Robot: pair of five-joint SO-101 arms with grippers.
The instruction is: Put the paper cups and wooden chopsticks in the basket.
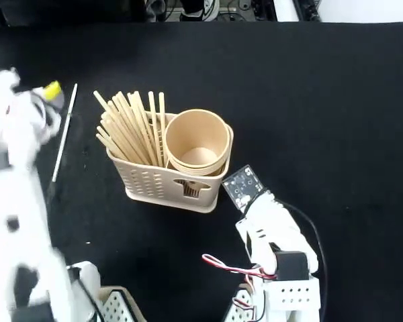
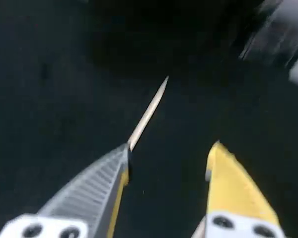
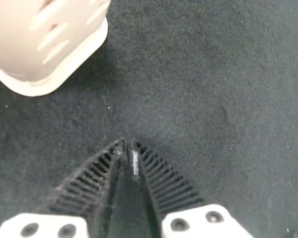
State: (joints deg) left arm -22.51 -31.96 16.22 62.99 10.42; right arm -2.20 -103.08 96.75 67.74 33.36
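A black cloth-covered table (image 1: 322, 100) carries one slotted, cream-coloured basket (image 1: 154, 181) near its middle, flanked by two white robot arms. In the high view the basket's left compartment holds a fanned bundle of wooden chopsticks (image 1: 127, 127), too tightly packed to count. Its right compartment holds a nested stack of paper cups (image 1: 197, 141), with more than one rim visible but the exact number unclear. One loose chopstick (image 1: 63, 134) lies on the cloth well left of the basket, running from far to near beside the left arm (image 1: 13, 201), whose yellow finger (image 1: 52, 90) sits just by its far end. The left wrist view adds what the overhead cannot: the left gripper (image 2: 171, 145) hangs spread wide, grasping nothing, and the loose chopstick (image 2: 148, 114) runs out from behind the tip of the grey finger (image 2: 97, 183). The right arm (image 1: 275, 228) stands just near and right of the basket. Its wrist view shows the right gripper (image 3: 127, 145) clenched tip to tip on nothing above bare cloth, with a corner of the basket (image 3: 44, 44) close by.
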